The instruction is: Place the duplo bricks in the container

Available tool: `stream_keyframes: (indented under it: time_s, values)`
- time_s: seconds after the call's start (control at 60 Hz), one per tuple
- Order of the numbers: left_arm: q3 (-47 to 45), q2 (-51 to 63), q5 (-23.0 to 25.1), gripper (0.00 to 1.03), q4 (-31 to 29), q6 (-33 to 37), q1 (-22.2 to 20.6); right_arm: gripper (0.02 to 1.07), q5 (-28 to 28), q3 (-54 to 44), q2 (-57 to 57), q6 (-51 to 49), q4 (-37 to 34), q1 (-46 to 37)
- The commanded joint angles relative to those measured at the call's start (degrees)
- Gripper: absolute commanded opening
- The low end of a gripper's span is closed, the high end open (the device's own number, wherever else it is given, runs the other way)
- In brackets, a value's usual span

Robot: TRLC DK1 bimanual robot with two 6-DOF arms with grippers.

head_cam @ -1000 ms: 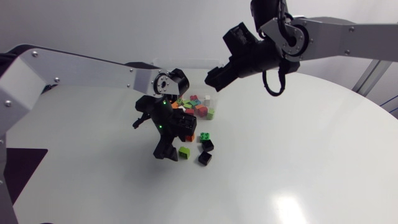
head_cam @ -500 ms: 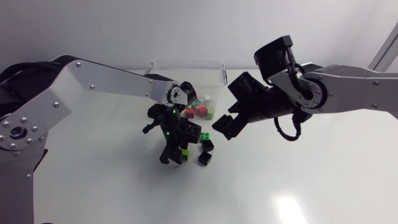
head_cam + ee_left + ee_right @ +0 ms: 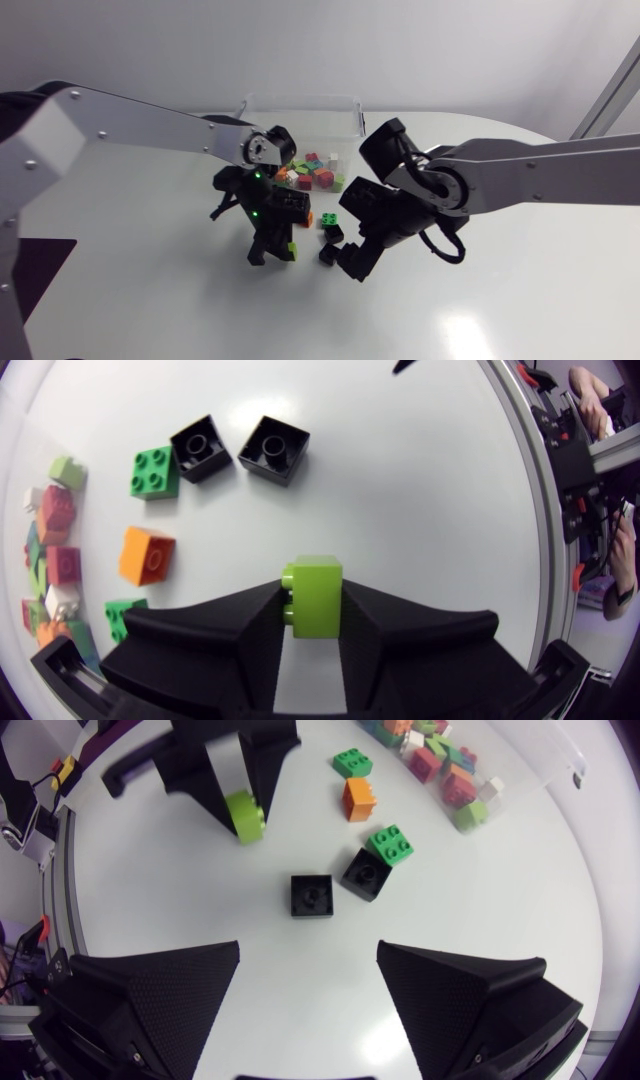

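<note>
The left gripper has a lime-green brick pinched between its two fingers, one on each side, down low over the white table. Whether the brick touches the table is hard to call from here. Over on the other side, the right gripper hangs with its fingers spread wide and nothing between them. Just ahead of it lie two black bricks, close to each other, one of them touching a green brick. A little further out sits an orange brick, then a second green brick. Beyond those is the clear container, at the far side of the table, with a heap of mixed bricks in red, pink, white and green inside it. The lime-green brick is well short of the container, nearer the loose bricks than the heap.
</note>
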Motion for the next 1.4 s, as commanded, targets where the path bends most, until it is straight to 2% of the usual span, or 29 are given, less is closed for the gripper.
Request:
stream_keyframes:
  time_s: [0.0,0.183,0.283,0.55,0.583,0.75,0.85,0.933,0.983,1.033,1.1,1.15,1.383]
  values:
    - [-2.84,-7.57,1.83,0.12,0.74,-2.68,1.79,0.99,0.80,2.81,3.88,0.03,-1.49,0.99]
    - [-9.25,-17.86,4.30,0.12,7.77,-8.92,4.87,0.99,1.85,7.73,10.03,1.52,-3.43,2.13]
    - [-11.98,-22.95,7.11,0.12,13.66,-14.20,8.03,0.99,2.65,10.63,13.90,1.79,-5.01,2.83]
    - [-13.29,-28.05,11.50,0.12,22.27,-22.72,12.69,0.98,3.35,15.82,18.21,1.17,-8.52,3.27]
    - [-13.29,-28.32,11.85,0.12,23.15,-23.51,12.95,0.96,3.35,16.35,18.65,1.00,-8.96,3.27]
    - [-12.77,-29.63,12.03,0.12,35.45,-34.59,17.43,0.92,3.35,19.07,22.25,0.38,-10.81,3.27]
    - [-11.18,-29.55,12.03,0.12,38.27,-37.75,18.75,0.80,3.26,20.04,23.75,0.38,-10.81,3.45]
    - [-10.57,-29.37,12.03,0.12,41.34,-39.95,19.19,0.78,3.26,20.92,24.89,0.38,-10.99,3.62]
    - [-9.51,-28.58,12.03,0.12,43.36,-41.97,19.98,0.73,3.08,21.80,25.77,0.38,-11.34,3.62]
    - [-8.46,-27.35,12.03,0.12,45.03,-44.25,20.42,0.64,3.00,22.41,26.47,0.21,-11.60,3.62]
    - [-6.44,-24.98,11.94,0.12,46.53,-46.28,20.69,0.43,2.56,23.03,27.26,-0.41,-11.86,3.62]
    - [-5.21,-23.13,11.85,0.12,47.05,-47.24,20.69,0.31,2.21,23.29,27.44,-0.67,-12.39,3.62]
    - [2.17,-13.81,5.44,0.12,49.78,-51.72,17.70,0.28,0.62,22.67,22.08,-1.64,-15.64,1.69]
